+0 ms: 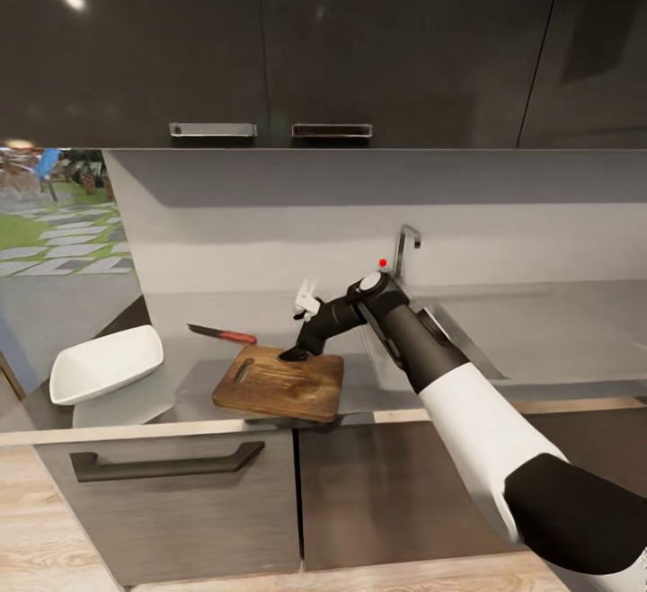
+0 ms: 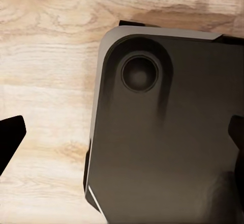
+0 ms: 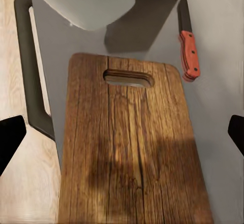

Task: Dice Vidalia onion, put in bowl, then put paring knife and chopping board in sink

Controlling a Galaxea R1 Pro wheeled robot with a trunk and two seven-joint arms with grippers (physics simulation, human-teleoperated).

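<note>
I see my right end effector (image 3: 122,132) spread open over the chopping board (image 3: 132,152); head view adds the sink (image 1: 539,322).

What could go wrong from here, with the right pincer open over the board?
1. The board overhangs the countertop's front edge; a push from the right pincer could tip it to the floor.
2. No onion lies on the board, so cutting now would be pointless.
3. The knife lies close beside the board's slot end; sliding the board might knock it toward the bowl.
</note>
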